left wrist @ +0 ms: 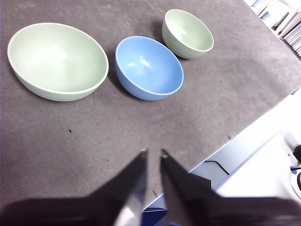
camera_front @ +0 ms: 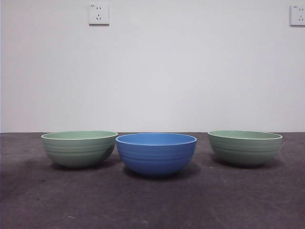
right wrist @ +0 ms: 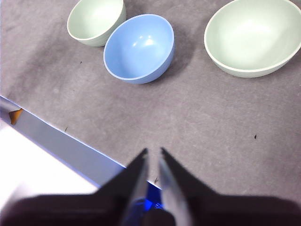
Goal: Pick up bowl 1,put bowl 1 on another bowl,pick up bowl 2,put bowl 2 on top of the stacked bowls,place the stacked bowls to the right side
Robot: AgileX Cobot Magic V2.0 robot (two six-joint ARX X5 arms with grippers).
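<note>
The blue bowl (camera_front: 156,153) sits mid-table between 2 pale green bowls (camera_front: 79,148) (camera_front: 245,147) (all upright, apparently not touching). The left gripper (left wrist: 152,153) hovers near the table's edge, jaws nearly pressed together; the right gripper (right wrist: 153,151) likewise, holding nothing.

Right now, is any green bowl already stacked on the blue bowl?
No, the blue bowl stands alone between the two green bowls, all on the table.
</note>
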